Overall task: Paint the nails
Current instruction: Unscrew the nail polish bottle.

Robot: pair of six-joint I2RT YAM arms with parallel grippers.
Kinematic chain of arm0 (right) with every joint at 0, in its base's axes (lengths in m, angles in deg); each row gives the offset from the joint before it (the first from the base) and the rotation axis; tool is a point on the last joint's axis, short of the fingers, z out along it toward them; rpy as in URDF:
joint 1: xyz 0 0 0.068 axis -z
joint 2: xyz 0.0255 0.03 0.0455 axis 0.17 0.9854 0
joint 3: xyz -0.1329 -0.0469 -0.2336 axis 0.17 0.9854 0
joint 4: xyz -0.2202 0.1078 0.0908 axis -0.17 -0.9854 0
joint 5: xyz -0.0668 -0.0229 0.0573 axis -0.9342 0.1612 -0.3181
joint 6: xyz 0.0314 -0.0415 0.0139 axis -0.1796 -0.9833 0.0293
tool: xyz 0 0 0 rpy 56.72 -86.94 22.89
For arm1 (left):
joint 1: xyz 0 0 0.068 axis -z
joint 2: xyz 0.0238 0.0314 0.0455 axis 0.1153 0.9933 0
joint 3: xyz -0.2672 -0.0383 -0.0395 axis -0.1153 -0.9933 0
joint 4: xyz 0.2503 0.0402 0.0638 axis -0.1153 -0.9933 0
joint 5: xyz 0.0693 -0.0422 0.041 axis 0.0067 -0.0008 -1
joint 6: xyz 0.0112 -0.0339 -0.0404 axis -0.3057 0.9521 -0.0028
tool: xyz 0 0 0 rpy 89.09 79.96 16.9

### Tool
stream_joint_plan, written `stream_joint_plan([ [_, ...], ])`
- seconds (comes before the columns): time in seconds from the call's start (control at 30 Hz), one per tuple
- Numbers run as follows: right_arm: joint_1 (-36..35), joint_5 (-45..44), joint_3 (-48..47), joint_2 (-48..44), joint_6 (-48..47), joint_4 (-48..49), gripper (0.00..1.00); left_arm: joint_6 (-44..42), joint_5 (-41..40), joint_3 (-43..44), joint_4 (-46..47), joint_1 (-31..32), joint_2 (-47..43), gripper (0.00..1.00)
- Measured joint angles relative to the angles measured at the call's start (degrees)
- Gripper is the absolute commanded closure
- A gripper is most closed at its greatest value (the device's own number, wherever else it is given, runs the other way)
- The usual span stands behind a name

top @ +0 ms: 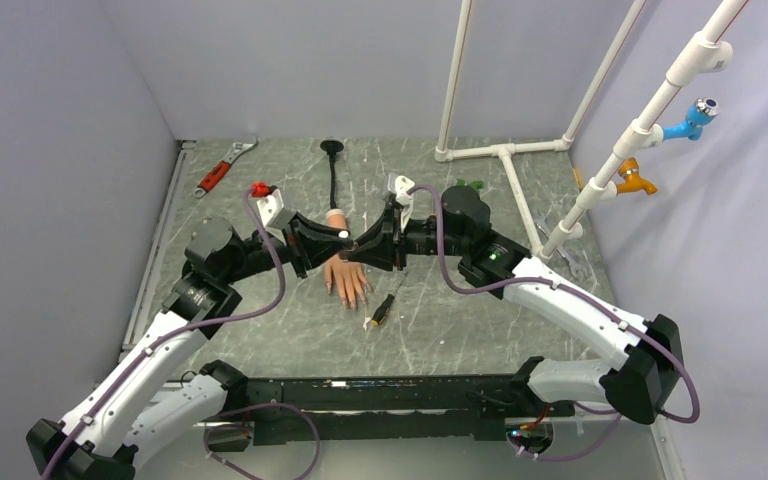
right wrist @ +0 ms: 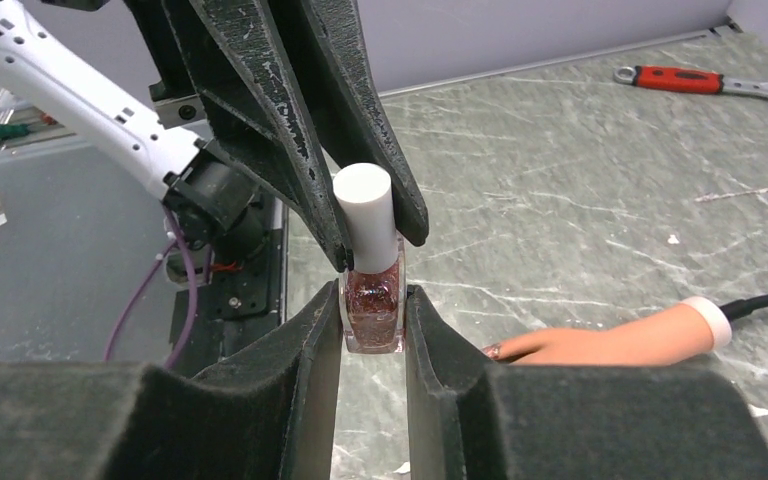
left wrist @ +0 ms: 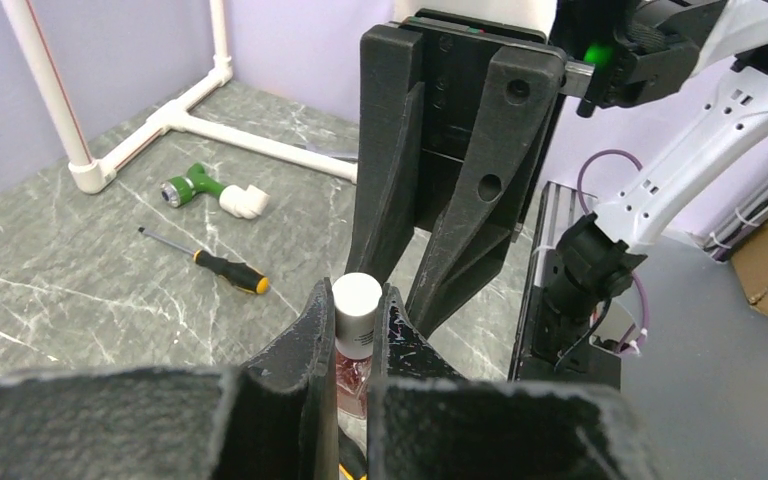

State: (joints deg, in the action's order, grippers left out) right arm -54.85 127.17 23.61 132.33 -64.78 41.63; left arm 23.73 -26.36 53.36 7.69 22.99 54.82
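Note:
The peach mannequin hand [top: 345,275] lies palm down mid-table, its black stalk [top: 334,175] running toward the back. The nails [top: 356,298] point to the near edge; one nail [right wrist: 497,350] shows in the right wrist view with a reddish glitter coat. Just above the hand both grippers meet on a polish bottle [right wrist: 371,305] of red glitter with a white cap [right wrist: 364,212]. My right gripper [right wrist: 371,310] is shut on the glass body. My left gripper [left wrist: 356,308] is shut on the white cap [left wrist: 356,298].
A yellow-and-black screwdriver [top: 381,311] lies just right of the fingertips. A red-handled wrench [top: 222,172] sits at the back left. A white pipe frame [top: 505,152] and a green-white fitting [left wrist: 210,192] stand at the back right, with blue [top: 690,120] and orange [top: 632,182] taps on the slanted pipe.

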Motion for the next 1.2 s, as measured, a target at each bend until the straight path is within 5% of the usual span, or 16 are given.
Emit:
stream_joint_plan([
  [0.07,-0.2,-1.0,0.0,0.0,0.1,-0.1,1.0,0.0,-1.1,-0.2,0.0,0.1,-0.1,0.94],
  [0.2,-0.5,-2.5,-0.2,0.0,0.3,-0.8,1.0,-0.6,-1.9,-0.3,-0.5,0.2,-0.2,0.36],
  [0.27,-0.3,-4.0,-0.7,0.0,0.6,-1.2,1.0,-1.8,-1.1,-0.3,-1.4,0.1,-0.2,0.17],
  [0.33,0.1,-5.0,-1.0,0.0,0.7,-1.5,1.0,-2.3,0.4,-0.3,-2.1,0.1,-0.2,0.11],
  [0.6,0.4,-4.0,-1.2,-0.1,-0.3,-3.5,1.0,-4.5,5.2,-0.3,-4.7,-2.7,-3.0,0.24],
  [0.77,0.4,3.0,-1.2,-1.2,-2.5,-5.8,1.0,-5.6,14.9,1.0,-4.8,-5.5,-3.3,0.24],
  [0.9,0.4,9.7,-1.2,-2.6,-4.1,-7.1,1.0,-6.3,20.8,1.6,-4.8,-6.0,-3.4,0.33],
  [1.2,0.3,17.6,-3.5,-1.2,-4.8,-8.1,1.0,-2.3,27.5,1.4,0.9,-6.1,-0.7,0.43],
])
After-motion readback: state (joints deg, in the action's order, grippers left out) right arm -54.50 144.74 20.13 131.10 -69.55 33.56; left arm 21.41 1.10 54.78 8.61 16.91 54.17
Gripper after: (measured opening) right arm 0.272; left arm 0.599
